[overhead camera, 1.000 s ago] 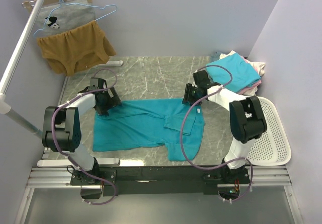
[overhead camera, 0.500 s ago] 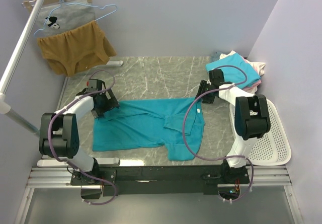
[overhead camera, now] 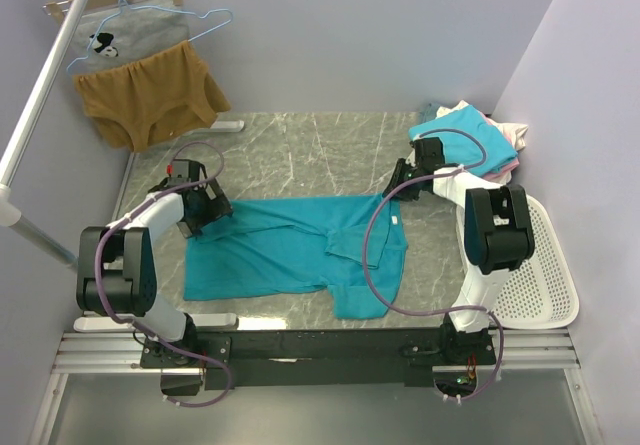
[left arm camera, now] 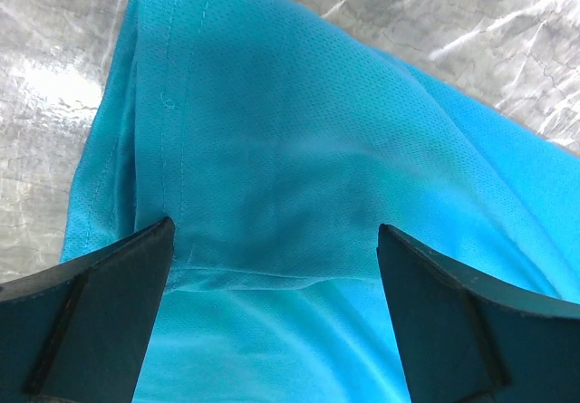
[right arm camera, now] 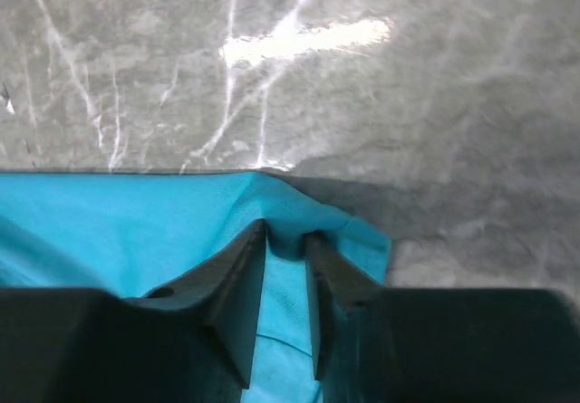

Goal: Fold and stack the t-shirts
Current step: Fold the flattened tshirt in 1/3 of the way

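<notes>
A teal t-shirt (overhead camera: 290,250) lies spread on the marble table, its lower right part folded over. My left gripper (overhead camera: 207,208) is at the shirt's far left corner. In the left wrist view it (left arm camera: 272,249) is open wide, with the shirt's edge (left arm camera: 272,149) beneath the jaws. My right gripper (overhead camera: 393,187) is at the shirt's far right corner. In the right wrist view it (right arm camera: 285,235) is shut on a pinch of the teal cloth (right arm camera: 136,222). A lighter turquoise t-shirt (overhead camera: 462,137) tops a pile with pink and white ones (overhead camera: 510,135) at the back right.
A white perforated basket (overhead camera: 545,265) stands at the right edge. A mustard-brown garment (overhead camera: 150,90) and a grey printed one (overhead camera: 120,37) hang at the back left beside a slanted pole (overhead camera: 40,95). Walls close in on both sides.
My right gripper has moved right and back, closing on the shirt's far right corner. My left gripper has shifted slightly left at the far left corner.
</notes>
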`<state>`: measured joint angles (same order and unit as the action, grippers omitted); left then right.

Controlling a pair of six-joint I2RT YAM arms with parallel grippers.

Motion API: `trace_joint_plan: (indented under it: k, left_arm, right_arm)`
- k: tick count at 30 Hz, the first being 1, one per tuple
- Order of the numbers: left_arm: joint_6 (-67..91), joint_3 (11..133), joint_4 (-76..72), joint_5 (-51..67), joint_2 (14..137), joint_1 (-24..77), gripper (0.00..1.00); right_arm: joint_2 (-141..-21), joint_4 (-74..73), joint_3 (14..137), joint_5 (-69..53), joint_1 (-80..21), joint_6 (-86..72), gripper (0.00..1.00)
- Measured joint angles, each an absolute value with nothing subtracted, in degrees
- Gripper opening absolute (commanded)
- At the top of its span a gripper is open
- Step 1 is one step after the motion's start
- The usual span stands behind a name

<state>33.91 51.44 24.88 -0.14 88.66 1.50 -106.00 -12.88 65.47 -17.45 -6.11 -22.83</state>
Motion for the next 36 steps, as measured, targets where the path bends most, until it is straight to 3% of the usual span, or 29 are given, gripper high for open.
trace_joint_plan:
  k: [2,18,19,21,22,23,26,36]
  left_arm:
    - [33.9,51.4,24.7,-0.1,88.7,1.4,1.00]
    - [33.9,51.0,23.0,-1.2,90.6,-0.8,0.99]
    - [33.9,51.0,23.0,-1.2,90.6,-0.9,0.99]
    - [33.9,51.2,22.8,-1.1,90.9,-0.9,0.99]
    - [33.8,51.3,22.5,-0.9,91.0,-0.9,1.00]
    - [33.8,51.5,22.4,-1.0,91.2,-0.9,0.99]
    - [33.7,51.9,22.2,-1.0,91.4,-1.2,0.99]
    - [34.1,57.1,21.6,-0.8,88.4,-1.4,0.99]
  right_arm:
    - [-106.7,-12.4,65.7,-18.5,-6.0,-22.9,0.00]
    - [-111.2,-12.4,75.9,-19.1,-1.3,-24.1,0.00]
    - [-111.4,-12.4,76.6,-19.2,-1.1,-24.1,0.15]
    - [-112.4,-12.5,78.0,-19.6,-0.9,-24.1,0.32]
    - [-113.3,-12.6,78.7,-19.7,-0.7,-23.6,0.47]
    - [-113.8,-12.5,79.0,-19.7,-0.5,-23.6,0.51]
    - [-114.7,-12.6,78.7,-19.2,0.5,-23.0,0.58]
    - [-103.5,-12.6,71.2,-19.2,-2.1,-22.3,0.61]
